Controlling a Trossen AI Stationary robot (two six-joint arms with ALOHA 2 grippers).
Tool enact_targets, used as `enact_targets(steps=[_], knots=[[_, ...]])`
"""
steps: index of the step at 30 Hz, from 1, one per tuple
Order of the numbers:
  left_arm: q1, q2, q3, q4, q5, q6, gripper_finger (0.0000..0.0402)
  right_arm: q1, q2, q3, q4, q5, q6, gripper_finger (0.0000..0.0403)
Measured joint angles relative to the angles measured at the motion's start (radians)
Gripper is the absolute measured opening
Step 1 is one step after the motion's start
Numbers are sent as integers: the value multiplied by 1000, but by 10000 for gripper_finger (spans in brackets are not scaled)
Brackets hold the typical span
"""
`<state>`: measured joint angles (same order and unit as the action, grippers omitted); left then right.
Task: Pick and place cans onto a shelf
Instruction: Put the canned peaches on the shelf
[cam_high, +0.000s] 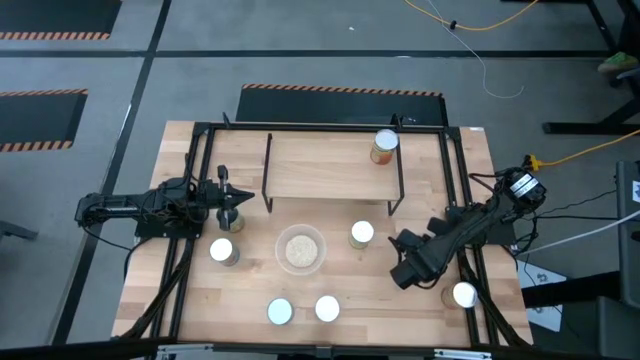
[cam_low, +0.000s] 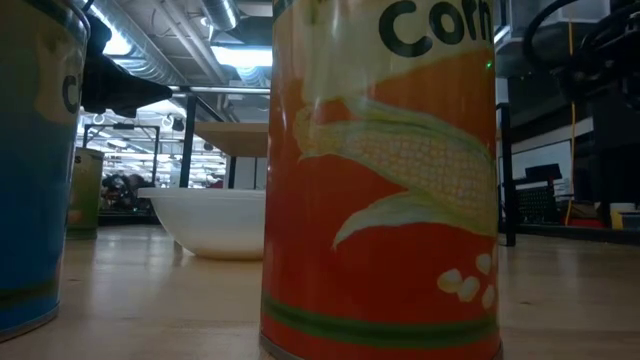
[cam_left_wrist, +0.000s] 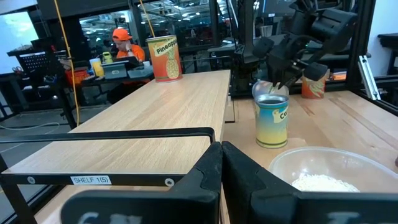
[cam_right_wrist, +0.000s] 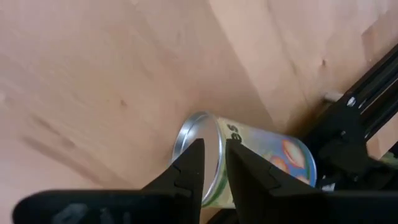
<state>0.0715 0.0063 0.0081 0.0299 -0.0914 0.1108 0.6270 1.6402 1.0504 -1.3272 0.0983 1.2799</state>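
One can (cam_high: 384, 147) with a pineapple label (cam_left_wrist: 165, 59) stands upright on the shelf (cam_high: 330, 170), at its far right. Several more cans stand on the table: one (cam_high: 362, 234) right of the bowl, one (cam_high: 223, 251) left of it, two (cam_high: 280, 312) (cam_high: 327, 308) near the front edge, and one (cam_high: 463, 294) at the right by the black rails. My right gripper (cam_right_wrist: 214, 171) hangs over the table, slanting down. Its fingers are a narrow gap apart, with that last can (cam_right_wrist: 255, 165) showing beyond them. My left gripper (cam_left_wrist: 221, 163) is shut, level, at the shelf's left end.
A clear bowl (cam_high: 300, 250) with beige contents sits mid-table. Black frame rails (cam_high: 478, 285) run along the right side next to the can there. In the low view an orange corn can (cam_low: 380, 180) fills the foreground. A person (cam_left_wrist: 121, 43) sits beyond the table.
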Motion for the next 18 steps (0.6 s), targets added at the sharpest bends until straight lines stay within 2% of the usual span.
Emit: enact_targets(steps=[6,11,18], knots=[[0,0,0,0,0,0,0,6,0,-5,-3,-27,3,71],[0,0,0,0,0,-2,0,24,0,-37,12,-130,13,72],[0,0,0,0,0,-4,0,46,-2,-46,24,-112,24,72]])
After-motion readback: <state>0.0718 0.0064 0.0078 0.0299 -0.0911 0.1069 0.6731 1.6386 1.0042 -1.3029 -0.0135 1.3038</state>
